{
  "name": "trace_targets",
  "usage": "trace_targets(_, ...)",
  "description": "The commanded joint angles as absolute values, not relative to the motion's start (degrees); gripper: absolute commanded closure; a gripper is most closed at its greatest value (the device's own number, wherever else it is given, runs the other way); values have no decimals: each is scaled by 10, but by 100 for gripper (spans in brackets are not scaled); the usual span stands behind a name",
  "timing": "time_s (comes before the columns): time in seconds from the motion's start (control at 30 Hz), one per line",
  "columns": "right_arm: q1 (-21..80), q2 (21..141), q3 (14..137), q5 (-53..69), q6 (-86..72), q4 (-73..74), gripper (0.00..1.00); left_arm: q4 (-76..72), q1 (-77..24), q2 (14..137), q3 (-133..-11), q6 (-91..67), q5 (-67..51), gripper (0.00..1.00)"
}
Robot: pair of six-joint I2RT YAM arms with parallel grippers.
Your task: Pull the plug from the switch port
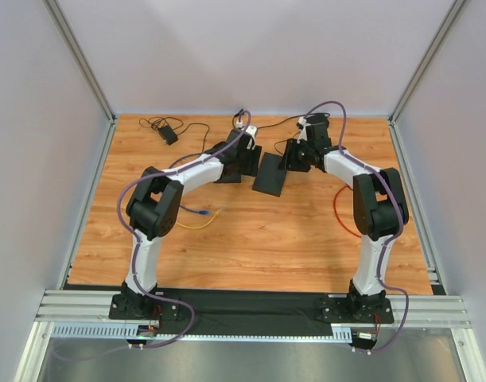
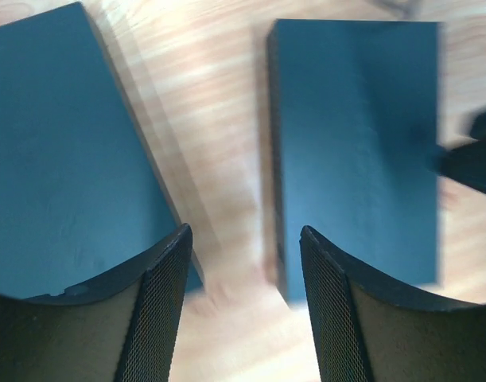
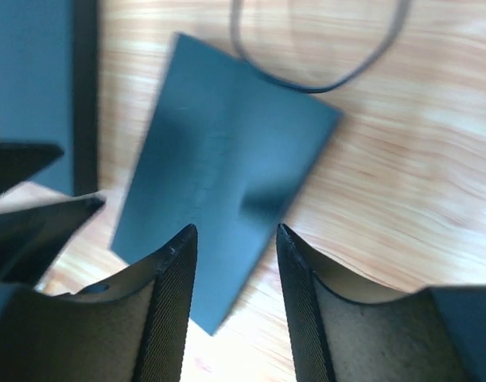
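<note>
Two arms reach toward 12 o'clock and meet over a pair of flat black boxes at the far middle of the wooden table. The left box sits under the left gripper. The right box lies tilted, its right edge under the right gripper. Which box is the switch cannot be told — no port face shows in any view.

Left wrist view: the fingers are spread with nothing between them. The gap hangs over the bare strip of wood between two boxes, one at 10 o'clock and one at 2 o'clock.

Right wrist view, blurred: the fingers stand apart and hold nothing. A tilted box lies on the wood beneath them, its near corner showing through the gap. Another box edge shows at 10 o'clock, and a black cable loops at 1 o'clock.

The plug, small and blue on a blue cable, lies loose on the wood at about 8 o'clock from the boxes. It is just beside the left arm's elbow and well apart from both boxes — it is in no port.

A black adapter with its cord lies at 10 o'clock near the far edge. An orange cable curls at 4 o'clock by the right arm.
</note>
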State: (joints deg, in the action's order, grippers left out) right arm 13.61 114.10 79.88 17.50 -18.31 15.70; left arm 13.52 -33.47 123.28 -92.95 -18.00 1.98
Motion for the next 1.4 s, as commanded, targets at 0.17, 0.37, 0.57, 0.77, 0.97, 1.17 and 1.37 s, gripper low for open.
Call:
trace_targets(0.17,147,1118,823,242,-144,78,43,4,-358,1094,-798,-246,86,32)
trace_targets(0.37,149,1185,923,230,-132,109,38,-73,-384,1068,-722,-290,81,30)
trace_targets(0.57,147,1240,1011,193,-106,164,31,-118,-410,1057,-655,-329,82,30)
trace_targets(0.77,144,1262,1023,177,-80,197,29,-160,-426,1065,-631,-352,79,27)
trace_targets(0.97,129,1268,992,182,-90,202,30,-171,-426,1101,-645,-378,52,25)
trace_targets(1.17,122,1267,967,205,-104,195,33,-125,-426,1155,-702,-376,41,25)
trace_targets(1.37,121,1270,952,229,-113,196,39,-86,-425,1180,-746,-359,40,25)
